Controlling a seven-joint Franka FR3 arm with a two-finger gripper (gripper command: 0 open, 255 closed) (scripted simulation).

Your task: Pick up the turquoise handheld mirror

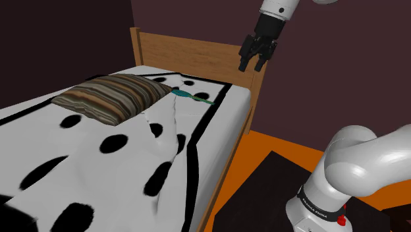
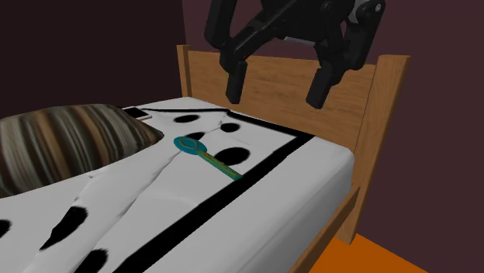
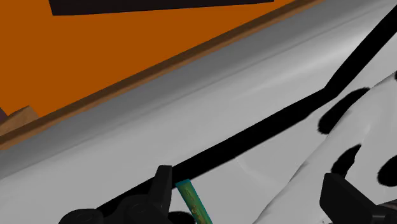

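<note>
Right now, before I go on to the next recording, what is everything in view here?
Turquoise handheld mirror with round head and long handle: one, turquoise, flat on the bedcover between pillow and side edge of the bed.
Striped pillow: one, brown and grey, on the bedcover.
Spotted bedcover: one, white with black spots and a black border stripe, over the bed.
Wooden headboard: one, light brown, against the wall.
Wall: dark maroon, behind the headboard.
Floor: orange, beside the bed.
Dark patch, perhaps a rug: one, black, on the floor.
Gripper: one, black, open, in the air above the headboard end, touching nothing.
Arm: one, white.
</note>
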